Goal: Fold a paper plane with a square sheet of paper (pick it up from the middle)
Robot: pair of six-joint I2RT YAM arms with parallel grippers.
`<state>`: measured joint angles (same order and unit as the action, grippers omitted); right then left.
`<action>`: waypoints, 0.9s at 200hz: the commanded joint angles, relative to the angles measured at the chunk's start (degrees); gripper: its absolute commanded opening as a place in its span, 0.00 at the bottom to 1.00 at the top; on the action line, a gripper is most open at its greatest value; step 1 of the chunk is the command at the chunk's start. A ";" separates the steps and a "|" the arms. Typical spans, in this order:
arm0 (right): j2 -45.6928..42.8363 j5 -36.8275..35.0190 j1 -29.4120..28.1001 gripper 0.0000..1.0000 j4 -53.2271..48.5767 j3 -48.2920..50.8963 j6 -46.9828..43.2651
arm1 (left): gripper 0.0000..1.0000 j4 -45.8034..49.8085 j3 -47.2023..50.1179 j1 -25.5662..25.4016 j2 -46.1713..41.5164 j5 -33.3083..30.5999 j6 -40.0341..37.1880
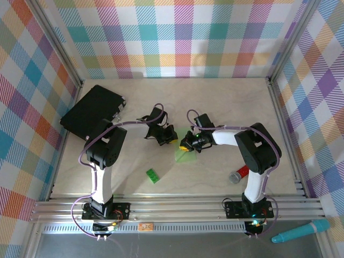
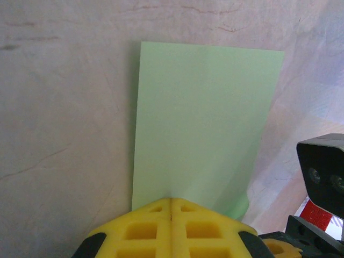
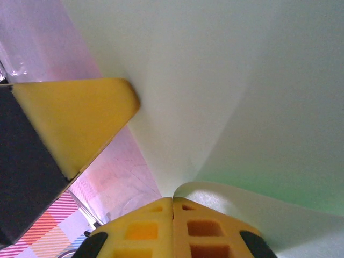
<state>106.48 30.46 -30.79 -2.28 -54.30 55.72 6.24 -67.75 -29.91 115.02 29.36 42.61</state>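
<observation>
at mid-table, left gripper [image 2: 171,200] presses on the paper sheet and right gripper [image 3: 172,199] clamps it

We view a pale, marble-veined tabletop [image 1: 226,107], evenly lit, with only soft shadows. Behind it and to both sides rise wall panels [image 1: 177,37] in a pastel check of orange, teal, purple and yellow, joined by metal corner posts [image 1: 61,45]. Along its near edge run grooved aluminium rails [image 1: 177,207].

Open table [image 1: 231,99] at the back; black case [image 1: 91,110] far left, green brick [image 1: 153,176] and red-silver cylinder [image 1: 239,173] toward the front.
</observation>
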 commanded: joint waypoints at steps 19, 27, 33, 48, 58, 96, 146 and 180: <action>1.17 0.19 -0.19 0.07 0.94 0.70 -0.17 | 0.05 1.86 0.78 -0.41 1.73 -0.62 0.46; 1.27 0.34 -0.25 0.07 0.96 0.65 -0.26 | 0.05 1.80 0.78 -0.41 1.76 -0.62 0.49; 1.32 0.54 -0.24 0.07 1.05 0.60 -0.37 | 0.05 1.78 0.77 -0.45 1.76 -0.62 0.48; 1.45 0.96 -0.24 0.07 1.39 0.69 -0.60 | 0.05 1.67 0.79 -0.50 1.65 -0.51 0.63; 1.59 1.23 -0.24 0.07 1.32 0.77 -0.81 | 0.05 1.62 0.70 -0.56 1.68 -0.38 0.63; 1.80 2.23 -0.20 0.08 2.33 1.30 -0.79 | 0.06 1.58 0.60 -0.59 1.68 -0.36 0.75; 1.89 2.94 -0.24 0.08 3.82 1.99 -0.59 | 0.06 1.63 0.77 -0.67 1.54 -0.80 0.90; 1.98 2.43 -0.24 0.08 4.18 2.61 0.01 | 0.06 1.89 0.78 -0.67 1.42 -1.17 1.03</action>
<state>107.44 32.18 -30.79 0.71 -52.90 55.70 6.04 -67.75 -30.24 115.04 29.32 42.83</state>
